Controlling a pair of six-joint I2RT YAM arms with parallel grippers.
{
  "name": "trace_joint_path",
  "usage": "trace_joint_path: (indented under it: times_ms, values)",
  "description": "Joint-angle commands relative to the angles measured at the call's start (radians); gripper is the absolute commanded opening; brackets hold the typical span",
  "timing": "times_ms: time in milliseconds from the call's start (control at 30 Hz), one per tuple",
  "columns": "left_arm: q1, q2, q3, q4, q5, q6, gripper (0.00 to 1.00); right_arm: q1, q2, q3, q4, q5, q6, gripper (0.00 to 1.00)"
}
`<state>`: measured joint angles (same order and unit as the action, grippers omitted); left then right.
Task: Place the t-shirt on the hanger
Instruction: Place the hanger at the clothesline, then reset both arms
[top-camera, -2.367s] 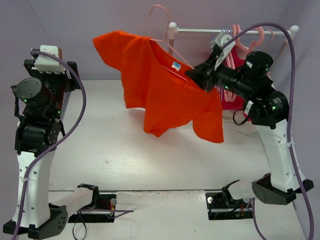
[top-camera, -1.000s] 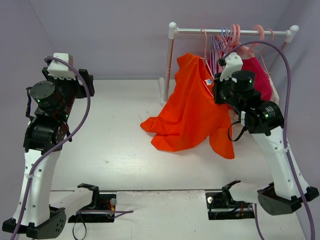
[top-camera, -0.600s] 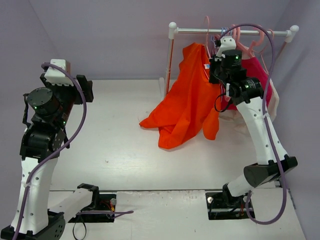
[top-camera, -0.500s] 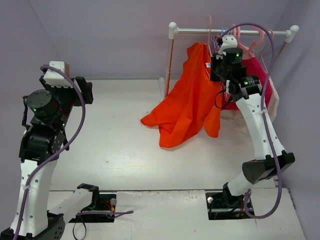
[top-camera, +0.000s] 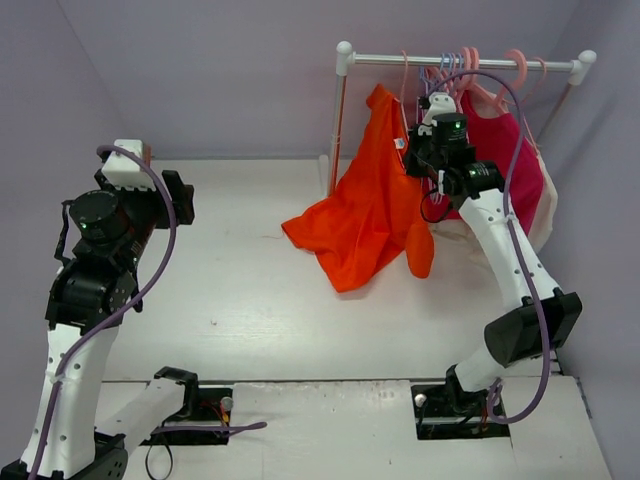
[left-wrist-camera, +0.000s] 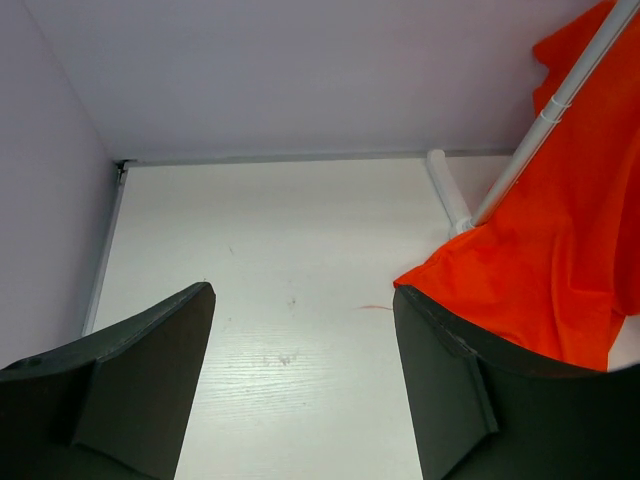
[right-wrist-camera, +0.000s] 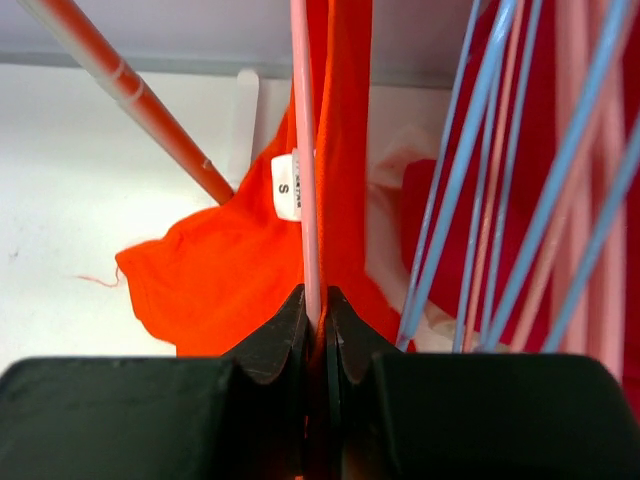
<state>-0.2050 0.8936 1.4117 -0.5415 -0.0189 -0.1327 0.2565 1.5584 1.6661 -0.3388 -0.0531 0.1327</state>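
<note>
- Pinching the hanger (right-wrist-camera: 305, 150) in the right gripper (right-wrist-camera: 313, 300), jaws pressed together on its thin pink stem.
- Draped on that hanger: the t-shirt (top-camera: 370, 205), neck uppermost, white size label (right-wrist-camera: 285, 185) just beside the stem, lower folds sagging onto the table (top-camera: 230, 290).
- Carried a long way in the last couple of seconds: from spread out in the air over mid-table, well left of the rail (top-camera: 470, 62), to right up under it, close by the white post (top-camera: 338, 120).
- Most likely meaning: shirt already threaded on, only the hooking over the rail left. Cannot tell from here whether the hook is seated yet.
- Crowded on the far side: lavender hangers (right-wrist-camera: 500, 150) just beside the grip, a magenta-pink shirt (top-camera: 505, 150) behind them. Some risk of tangling with those wires when letting go.
- Kept out of it, same as a second ago: left gripper (left-wrist-camera: 302, 295) with jaws wide apart, holding nothing, hovering over bare table well to the left of the orange cloth without touching it.
</note>
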Motion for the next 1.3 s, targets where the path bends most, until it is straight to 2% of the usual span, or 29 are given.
trace_joint_path:
  times_ms: [0,33,67,200,267,300,333,433,567,667,800,933,1000,1100,1267]
  values:
    - [-0.009,-0.011,0.018,0.030,0.011,-0.022,0.68,0.004,-0.105,-0.051,0.118,-0.010,0.035,0.00]
    - [-0.008,-0.011,0.017,0.028,0.009,-0.022,0.68,0.004,-0.117,-0.067,0.120,-0.006,0.034,0.00]
    - [-0.009,-0.011,0.017,0.027,0.006,-0.023,0.68,0.004,-0.127,-0.076,0.122,-0.002,0.029,0.06]
    - [-0.010,-0.007,0.039,0.011,-0.006,-0.025,0.68,0.004,-0.166,-0.064,0.122,0.003,0.007,0.50]
    - [-0.011,-0.005,0.078,-0.004,-0.020,-0.024,0.68,0.001,-0.199,-0.028,0.122,0.020,-0.014,0.64]
    - [-0.010,-0.005,0.093,-0.011,-0.028,-0.022,0.68,0.003,-0.212,-0.013,0.122,0.026,-0.021,0.66]
    - [-0.011,-0.005,0.106,-0.019,-0.036,-0.021,0.68,0.003,-0.224,0.002,0.122,0.033,-0.029,0.98]
    - [-0.017,-0.019,0.153,-0.055,-0.073,-0.016,0.69,0.003,-0.297,0.040,0.122,0.047,-0.077,1.00]
    - [-0.035,-0.093,0.108,-0.075,-0.158,0.007,0.69,0.003,-0.461,-0.020,0.133,0.121,-0.096,1.00]
    - [-0.057,-0.164,0.035,-0.079,-0.226,0.011,0.70,0.003,-0.578,-0.156,0.134,0.156,-0.120,1.00]
    - [-0.096,-0.296,-0.070,-0.121,-0.299,0.010,0.70,0.002,-0.818,-0.374,0.141,0.209,-0.115,1.00]
    - [-0.113,-0.380,-0.171,-0.146,-0.329,0.062,0.71,0.003,-0.940,-0.525,0.147,0.487,0.021,1.00]
    - [-0.120,-0.404,-0.200,-0.162,-0.375,0.077,0.73,0.002,-0.966,-0.550,0.146,0.571,0.018,1.00]
    - [-0.126,-0.407,-0.213,-0.166,-0.410,0.095,0.74,0.001,-0.976,-0.559,0.146,0.608,0.016,1.00]
    - [-0.131,-0.391,-0.246,-0.166,-0.457,0.041,0.75,0.002,-0.919,-0.540,0.146,0.595,0.004,1.00]
